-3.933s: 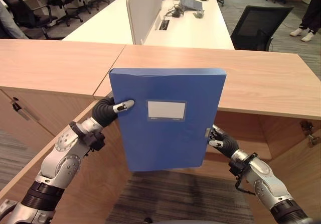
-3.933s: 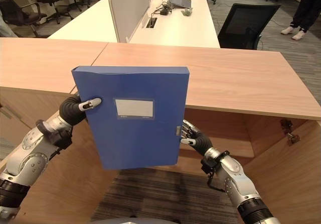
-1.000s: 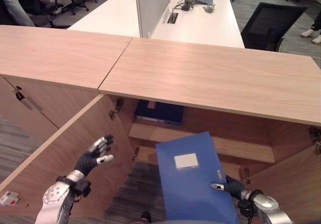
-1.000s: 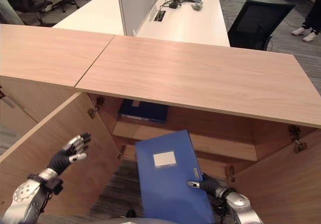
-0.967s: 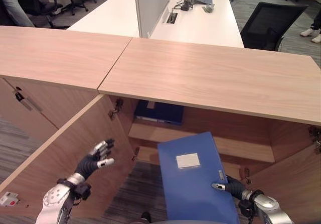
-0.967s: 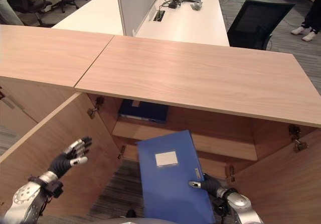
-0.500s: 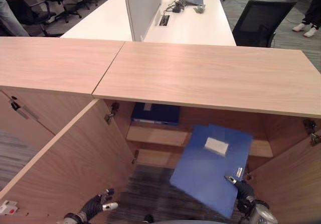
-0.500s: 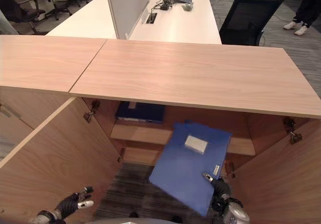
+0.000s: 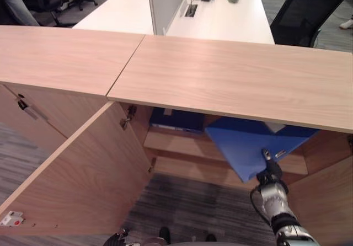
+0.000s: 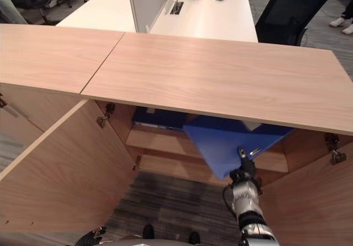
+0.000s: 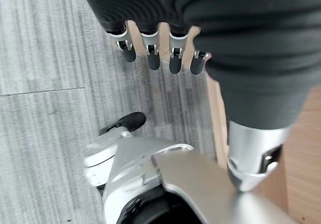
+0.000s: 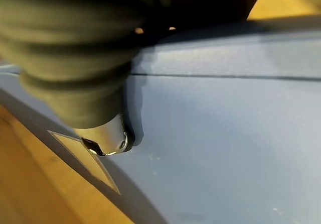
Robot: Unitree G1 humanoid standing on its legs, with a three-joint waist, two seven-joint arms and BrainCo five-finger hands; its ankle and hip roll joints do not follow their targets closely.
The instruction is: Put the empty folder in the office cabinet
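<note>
Blue folder (image 9: 248,146) half inside the office cabinet (image 9: 231,75), gripped at its near corner by the right robot hand (image 9: 268,171).

Held with thumb pressed on the cover, as seen in the right wrist view. Tilted, long axis running from the robot hand up and back into the opening under the cabinet top, above the inner shelf (image 9: 176,146), beside a dark folder (image 9: 176,119) already stored. Left robot hand (image 11: 160,50) low by the floor, fingers relaxed and empty, well apart. Remaining push judged to be straight inward, then release.

Open cabinet shelf (image 9: 176,141): dark blue folder (image 9: 175,119) lies flat at its back, beyond the fingers (image 9: 268,161); blue folder (image 9: 251,144) tilted above.
</note>
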